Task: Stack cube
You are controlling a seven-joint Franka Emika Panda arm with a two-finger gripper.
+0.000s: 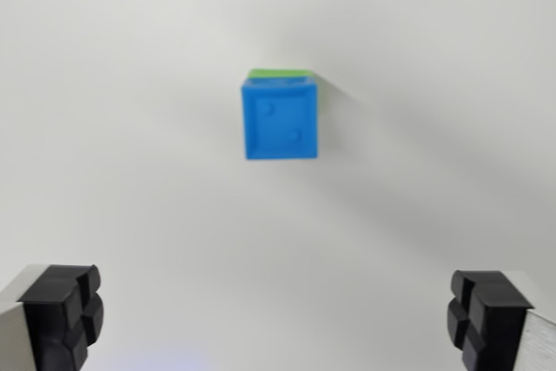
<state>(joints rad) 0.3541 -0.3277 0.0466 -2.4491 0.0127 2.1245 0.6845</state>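
A blue cube (pixel 280 119) with two small dimples on its top face sits on a green cube (pixel 280 74), of which only a thin strip shows at the blue one's far edge. The pair rests on a white surface, above the middle of the wrist view. My gripper (pixel 278 314) is open, with nothing between its fingers. One black fingertip (pixel 65 314) shows at the lower left corner and the other at the lower right (pixel 486 314). The cubes lie well above and between the fingertips in the picture, apart from them.
A plain white surface (pixel 130 171) fills the whole view. Soft grey shadows run diagonally to the right of the cubes.
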